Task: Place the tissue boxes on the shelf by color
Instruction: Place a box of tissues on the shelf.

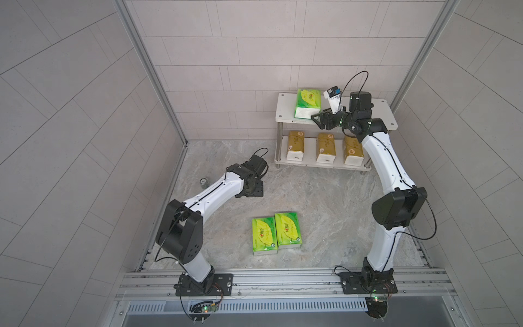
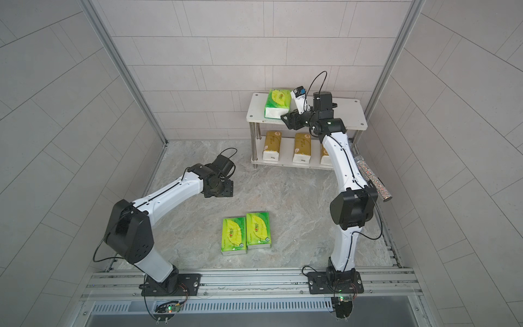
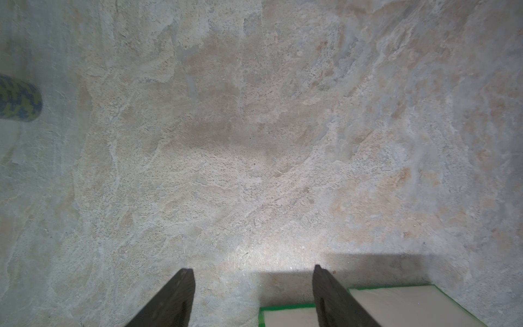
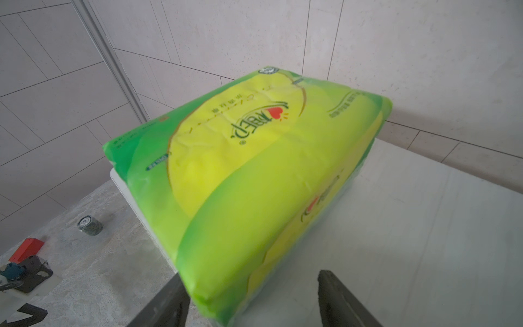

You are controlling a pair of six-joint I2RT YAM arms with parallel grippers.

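Observation:
The shelf [image 1: 376,113] [image 2: 349,113] stands at the back right. A green tissue box [image 1: 308,103] [image 4: 254,170] lies on the left part of its top board. My right gripper [image 1: 314,119] [image 4: 253,279] is open at that box's near corner, with one finger beside the box and the other well apart from it. Three gold tissue boxes [image 1: 326,148] stand in a row on the lower board. Two green boxes [image 1: 276,233] lie side by side on the table's front middle. My left gripper [image 1: 256,191] [image 3: 252,269] hangs open over bare table behind them.
A small patterned tape roll [image 1: 203,182] [image 3: 17,99] sits near the left wall. A glittery tube [image 2: 373,178] leans by the right wall behind the right arm. A red piece is part of my left arm's wrist. The shelf's metal posts [image 1: 279,141] stand at its corners.

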